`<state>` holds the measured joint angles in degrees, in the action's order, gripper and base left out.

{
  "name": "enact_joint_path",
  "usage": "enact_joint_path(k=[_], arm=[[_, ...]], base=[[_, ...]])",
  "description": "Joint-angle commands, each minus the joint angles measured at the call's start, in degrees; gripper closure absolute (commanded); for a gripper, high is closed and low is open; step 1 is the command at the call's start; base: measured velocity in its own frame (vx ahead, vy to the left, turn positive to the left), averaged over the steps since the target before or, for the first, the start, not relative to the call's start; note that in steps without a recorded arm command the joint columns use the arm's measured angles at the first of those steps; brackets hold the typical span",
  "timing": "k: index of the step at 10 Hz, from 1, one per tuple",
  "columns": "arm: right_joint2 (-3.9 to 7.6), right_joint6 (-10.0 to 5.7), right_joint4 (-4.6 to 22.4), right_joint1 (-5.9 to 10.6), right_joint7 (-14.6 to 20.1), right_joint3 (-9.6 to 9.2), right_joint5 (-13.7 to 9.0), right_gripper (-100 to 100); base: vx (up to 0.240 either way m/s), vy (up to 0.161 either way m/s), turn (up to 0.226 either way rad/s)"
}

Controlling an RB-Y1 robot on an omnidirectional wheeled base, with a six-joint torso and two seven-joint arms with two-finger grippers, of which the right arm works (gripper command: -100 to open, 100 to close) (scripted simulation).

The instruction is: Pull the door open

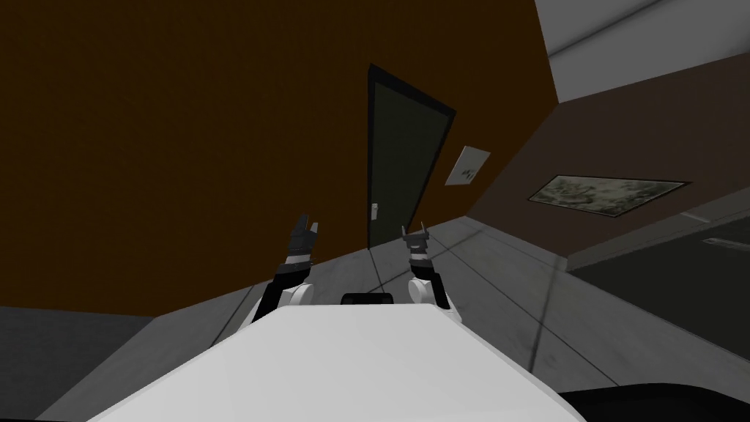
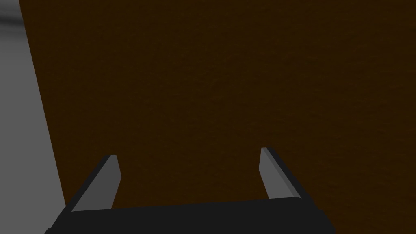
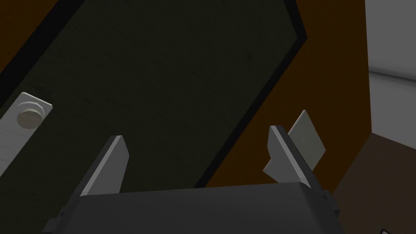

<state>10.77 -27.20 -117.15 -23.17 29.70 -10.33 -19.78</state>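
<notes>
While door (image 1: pixel 399 157) stands shut, left and right jaws gape wide, gripping nothing

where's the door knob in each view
head view: knob on the door's left edge, up-left of the right gripper.
right wrist view: knob on a light plate, outside the open gripper.
left wrist view: brown wall past the left gripper.
shared landmark: the brown wall.

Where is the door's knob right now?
In the head view, the knob sits low at the left edge of the dark door, ahead and slightly left of the right gripper, which is open and apart from it.
</notes>
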Motion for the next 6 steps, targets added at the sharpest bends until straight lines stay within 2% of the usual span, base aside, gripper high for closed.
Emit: enact_joint_path(k=[1, 6], arm=[[1.34, 0.12, 1.9, 0.8, 2.4, -0.57, -2.3, -100], [5.17, 0.1, 8.3, 3.44, 9.2, -2.84, -9.0, -100]], base=[[0.102, -0.007, 0.116], [0.104, 0.007, 0.134]])
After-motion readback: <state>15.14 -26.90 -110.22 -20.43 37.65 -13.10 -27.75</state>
